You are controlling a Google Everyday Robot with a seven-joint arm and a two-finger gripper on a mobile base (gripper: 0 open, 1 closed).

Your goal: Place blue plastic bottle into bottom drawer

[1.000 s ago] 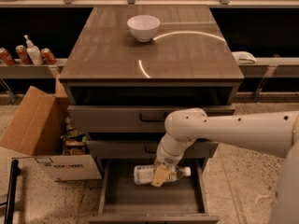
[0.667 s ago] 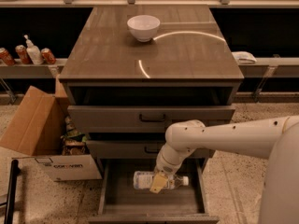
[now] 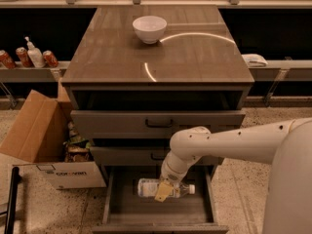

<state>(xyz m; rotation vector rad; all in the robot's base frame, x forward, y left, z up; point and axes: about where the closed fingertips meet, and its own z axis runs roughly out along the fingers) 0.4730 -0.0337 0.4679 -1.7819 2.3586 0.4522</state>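
We see the white robot arm reaching in from the right and bending down in front of the grey-brown wood-look cabinet. Its gripper is inside the open bottom drawer, the lowest of three, a wide tray with a plain grey inside.

Fingers: clamped on the small clear plastic water bottle. One tan pad lies across the front of the bottle's middle; the other finger is hidden behind it.

Bottle: lying sideways, white cap pointing right, within the drawer's outline and toward its back half. We can't tell if it touches the drawer floor or hangs just above it.

The middle drawer is pulled out a little, and the arm covers part of it. The upper drawer with the black handle also stands slightly out.

On the cabinet's top surface: a white round bowl near the back, upright, well apart from the arm.

Left of the cabinet: an open brown cardboard box on the floor, just beside the drawers. On the ledge behind it: a white pump bottle between red soda cans. On the right ledge: a folded white cloth.
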